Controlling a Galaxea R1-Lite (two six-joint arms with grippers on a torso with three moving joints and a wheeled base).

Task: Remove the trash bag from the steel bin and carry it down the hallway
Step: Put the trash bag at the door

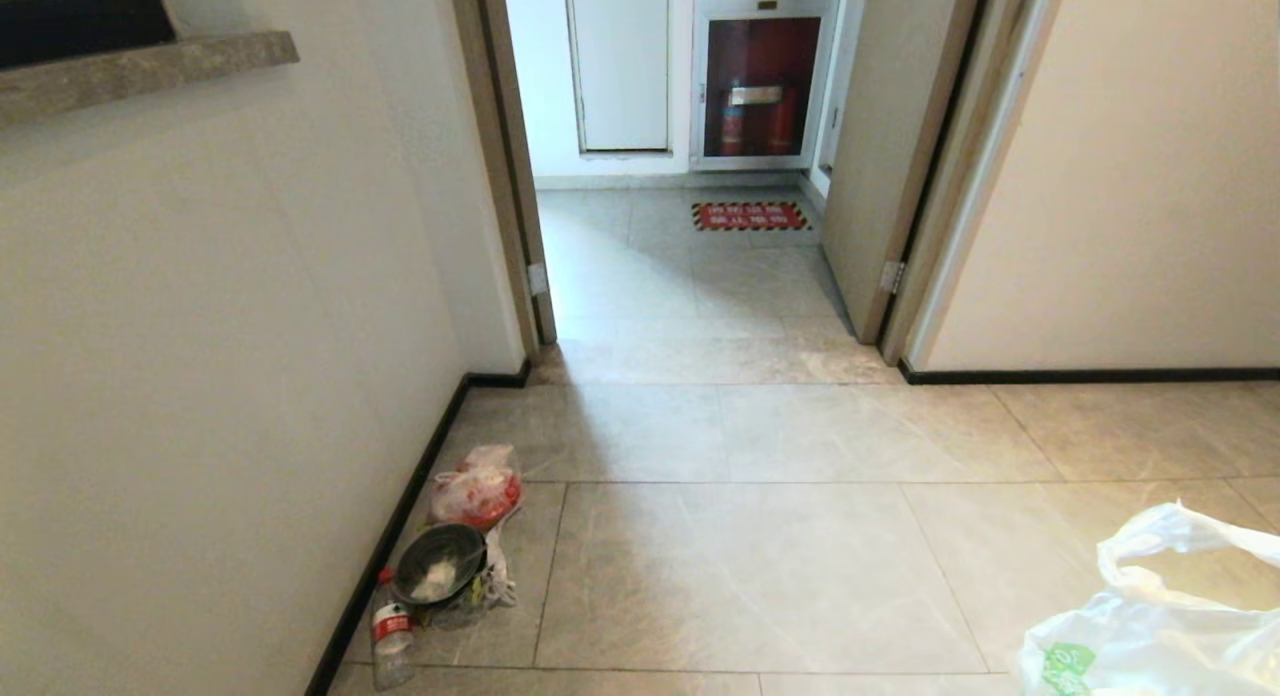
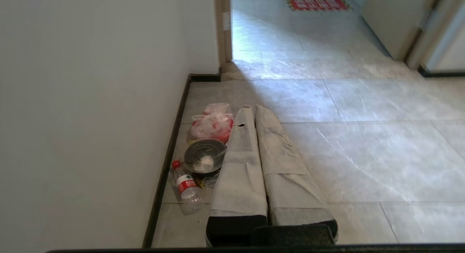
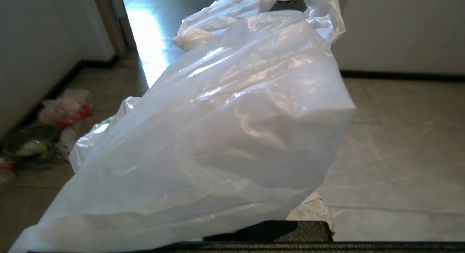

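- Left gripper (image 2: 254, 109): the two padded fingers (image 2: 239, 165) lie pressed side by side with no gap between them, closed on nothing. They reach out tilted somewhat down, well above the floor (image 2: 363, 155), tips toward the doorway (image 1: 690, 226).
- Right gripper: its fingers are hidden behind the plastic in the right wrist view; they are closed, and the trash bag (image 3: 225, 136) hangs from that arm, draped right across the lens. Exactly where the plastic is pinched cannot be told.
- Trash bag: thin translucent white film, billowed out, with the bunched handle end nearer the doorway and the fuller body nearer the camera, so the long axis runs roughly toward the doorway. The head view shows only its upper part at the robot's right (image 1: 1160, 616), with a green print on it. Its contents cannot be made out through the film.
- Litter pile, left of the doorway line, against the black skirting (image 1: 400, 516) of the left wall:
  - clear bag with red contents (image 1: 478, 488), nearest the doorway;
  - dark round bowl (image 1: 438, 564) just behind it, touching, with a whitish lump inside;
  - plastic bottle with red cap and red label (image 1: 390, 631), lying farthest from the doorway, beside the bowl.
- Doorway: open, with the door leaf (image 1: 890, 146) swung back on its right side; beyond it a red floor mat with striped edge (image 1: 750, 216) and a glass-fronted cabinet holding red cylinders (image 1: 760, 86).
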